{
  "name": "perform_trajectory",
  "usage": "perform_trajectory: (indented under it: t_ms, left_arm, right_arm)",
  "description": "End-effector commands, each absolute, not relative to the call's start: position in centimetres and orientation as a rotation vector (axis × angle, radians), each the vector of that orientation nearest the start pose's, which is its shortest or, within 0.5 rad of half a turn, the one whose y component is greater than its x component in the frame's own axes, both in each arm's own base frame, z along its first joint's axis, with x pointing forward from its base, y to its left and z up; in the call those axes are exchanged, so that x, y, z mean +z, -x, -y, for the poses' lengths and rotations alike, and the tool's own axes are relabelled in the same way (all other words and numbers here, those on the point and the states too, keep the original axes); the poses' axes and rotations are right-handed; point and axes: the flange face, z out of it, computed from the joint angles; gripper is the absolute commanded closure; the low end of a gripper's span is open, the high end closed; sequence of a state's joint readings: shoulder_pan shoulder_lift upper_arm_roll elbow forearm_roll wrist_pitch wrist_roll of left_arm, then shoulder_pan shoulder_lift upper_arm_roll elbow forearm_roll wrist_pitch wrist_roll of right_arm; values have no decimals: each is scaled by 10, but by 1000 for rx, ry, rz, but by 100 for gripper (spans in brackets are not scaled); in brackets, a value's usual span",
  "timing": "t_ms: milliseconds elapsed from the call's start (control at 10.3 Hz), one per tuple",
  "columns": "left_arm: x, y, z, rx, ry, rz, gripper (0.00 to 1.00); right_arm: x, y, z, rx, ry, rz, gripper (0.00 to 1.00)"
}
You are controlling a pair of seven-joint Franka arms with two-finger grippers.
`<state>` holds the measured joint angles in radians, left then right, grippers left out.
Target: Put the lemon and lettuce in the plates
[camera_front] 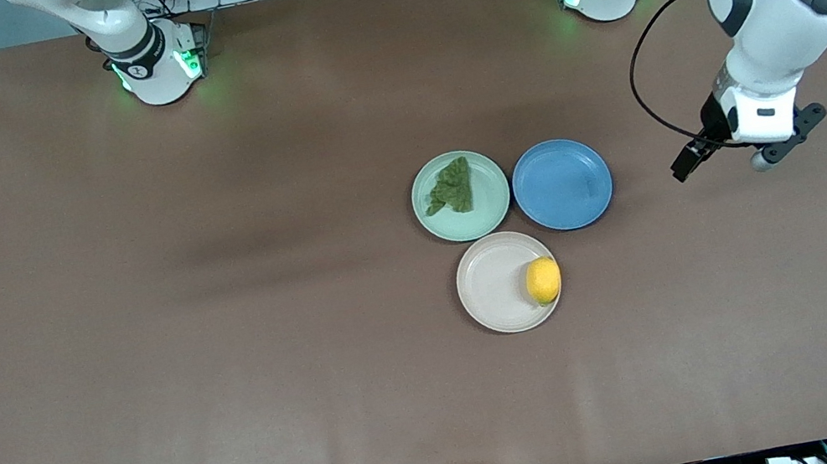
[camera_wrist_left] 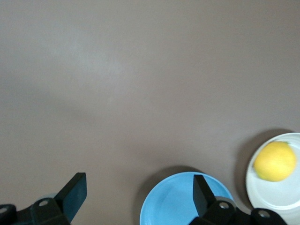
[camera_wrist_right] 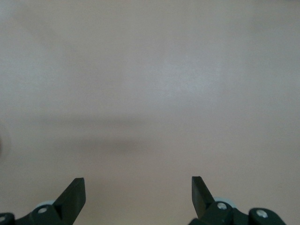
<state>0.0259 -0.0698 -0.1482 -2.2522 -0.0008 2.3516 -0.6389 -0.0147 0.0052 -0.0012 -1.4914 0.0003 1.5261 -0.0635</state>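
Lemon (camera_front: pixel 543 280) in pinkish-white plate (camera_front: pixel 493 286), lettuce (camera_front: pixel 451 187) in mint green plate (camera_front: pixel 486 206), both well apart from each hand. Left hand (camera_wrist_left: pixel 136 191) spread apart above bare desk (camera_front: pixel 236 382) beside blue plate (camera_front: pixel 563 184). Right hand (camera_wrist_right: pixel 137 190) also apart, over the right arm's end.

Lettuce (camera_front: pixel 451 187) and lemon (camera_front: pixel 543 280) each lie in 1 plate (camera_front: pixel 491 286)
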Motion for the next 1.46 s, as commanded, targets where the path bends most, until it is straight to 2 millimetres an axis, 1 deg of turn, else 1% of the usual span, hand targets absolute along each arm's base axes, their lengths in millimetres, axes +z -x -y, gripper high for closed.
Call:
perform_trajectory:
  t_ms: [0, 97, 194, 292, 389, 486, 583, 681, 778, 875, 972, 1069, 1167, 1264, 1361]
  left_arm:
    - [456, -532, 67, -384, 3141, 640, 0]
    - [470, -536, 72, -392, 3156, 522, 0]
    - [496, -542, 75, -380, 3163, 480, 0]
    - [515, -546, 78, -333, 3163, 447, 0]
    - [530, -546, 78, -288, 3167, 331, 0]
    - [560, -548, 77, -221, 3177, 197, 0]
    - [580, -554, 76, -104, 3178, 105, 0]
    - [594, -550, 76, -28, 3168, 70, 0]
    - [605, -544, 76, -37, 3168, 67, 0]
    - [617, -543, 79, -76, 3166, 66, 0]
    - [635, -543, 86, -126, 3170, 48, 0]
    - [637, -536, 109, -92, 3168, 1, 0]
    - [637, -531, 116, -80, 3165, 22, 0]
    - [634, -533, 118, -72, 3165, 54, 0]
    - [638, -535, 114, -85, 3165, 54, 0]
  right_arm:
    - [655, -553, 5, -50, 3150, 101, 0]
    - [657, -552, 4, -55, 3145, 103, 0]
    - [657, -551, 4, -50, 3145, 103, 0]
    - [655, -552, 3, -46, 3145, 106, 0]
    - [654, -553, 4, -48, 3147, 103, 0]
    - [653, -554, 4, -45, 3147, 103, 0]
    - [654, -555, 4, -62, 3147, 103, 0]
    - [655, -554, 5, -67, 3147, 101, 0]
    - [655, -555, 5, -70, 3147, 101, 0]
    - [656, -555, 5, -77, 3149, 101, 0]
    - [656, -554, 5, -77, 3149, 101, 0]
    - [659, -553, 5, -82, 3149, 101, 0]
    - [661, -551, 6, -79, 3149, 98, 0]
    - [660, -550, 6, -72, 3149, 98, 0]
    - [660, -549, 6, -55, 3149, 98, 0]
